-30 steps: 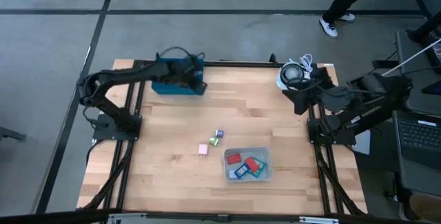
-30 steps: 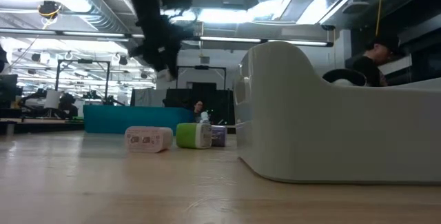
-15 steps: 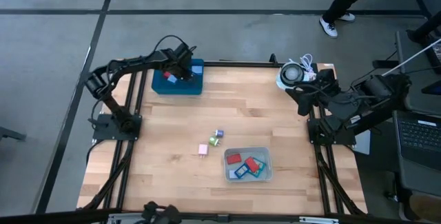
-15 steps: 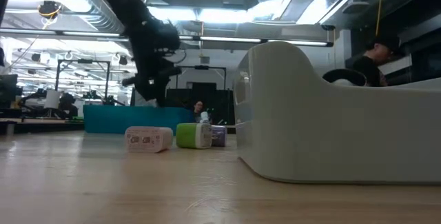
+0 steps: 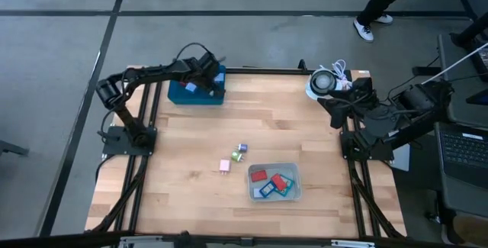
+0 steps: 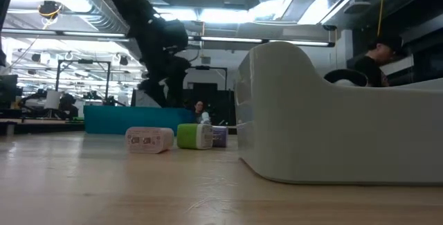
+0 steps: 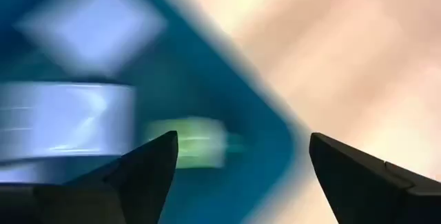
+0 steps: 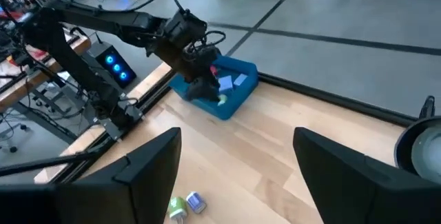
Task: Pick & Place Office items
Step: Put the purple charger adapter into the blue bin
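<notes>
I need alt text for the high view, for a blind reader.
The left gripper hovers over the blue tray at the wooden table's far left corner. Three small blocks lie mid-table beside a grey bin holding red and blue pieces; the right gripper waits near a white cable.

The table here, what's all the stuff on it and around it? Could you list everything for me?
Wooden table: one, light wood, under everything.
Blue tray: one, far left corner; holds red, light blue and green pieces.
Grey bin: one, near right of centre; holds red and blue pieces.
Loose pieces: three, pink, green and purple-blue, mid-table left of the bin.
White coiled cable: one, far right corner.
Laptop: one, dark, beyond the right edge.
Person: one, dark trousers, on the floor beyond the table.
Left gripper: open, over the blue tray.
Right gripper: open, by the cable.
</notes>
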